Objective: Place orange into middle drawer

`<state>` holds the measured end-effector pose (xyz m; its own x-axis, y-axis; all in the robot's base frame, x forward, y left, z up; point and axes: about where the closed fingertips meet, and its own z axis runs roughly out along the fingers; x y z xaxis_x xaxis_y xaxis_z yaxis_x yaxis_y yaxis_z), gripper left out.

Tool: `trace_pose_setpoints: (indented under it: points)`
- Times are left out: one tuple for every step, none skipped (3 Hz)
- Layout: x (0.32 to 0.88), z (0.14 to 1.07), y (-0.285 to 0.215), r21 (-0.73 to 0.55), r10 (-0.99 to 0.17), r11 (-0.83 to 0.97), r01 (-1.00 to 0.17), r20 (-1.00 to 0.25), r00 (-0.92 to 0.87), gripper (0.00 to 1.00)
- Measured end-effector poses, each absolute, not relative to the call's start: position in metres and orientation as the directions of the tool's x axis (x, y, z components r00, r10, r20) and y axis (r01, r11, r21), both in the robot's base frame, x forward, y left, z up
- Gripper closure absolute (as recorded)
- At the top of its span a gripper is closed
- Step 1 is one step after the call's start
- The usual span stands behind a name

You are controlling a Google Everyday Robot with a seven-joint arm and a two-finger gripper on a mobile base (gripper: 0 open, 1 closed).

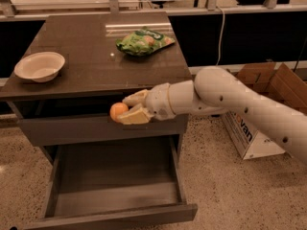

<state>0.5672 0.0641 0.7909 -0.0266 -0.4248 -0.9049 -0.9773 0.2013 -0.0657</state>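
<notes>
My gripper (128, 108) is shut on the orange (117, 111), a small round orange fruit held between the pale fingers. It hangs in front of the partly open upper drawer front (72, 128), just off the tabletop's front edge. The middle drawer (115, 176) is pulled open below, wide and shallow with a flat grey floor, and nothing lies in it. The orange is above the drawer's back part, well clear of its floor.
A white bowl (40, 66) sits on the dark tabletop (96, 56) at the left. A green snack bag (144, 40) lies at the back right. A cardboard box (261, 114) stands on the floor to the right, behind my arm.
</notes>
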Motion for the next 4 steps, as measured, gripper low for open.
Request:
trace_pose_setpoints:
  points:
    - [0.553,0.728,0.055,-0.049,-0.339,0.219,-0.974,-0.94,-0.029,1.0]
    - [0.532,0.627,0.019,-0.064,-0.274,0.316,-0.947,-0.961,-0.027,1.0]
    - [0.527,0.576,-0.001,-0.061,-0.252,0.369,-0.927,-0.967,-0.037,1.0]
    - [0.526,0.569,0.002,-0.053,-0.253,0.364,-0.93,-0.966,-0.044,1.0]
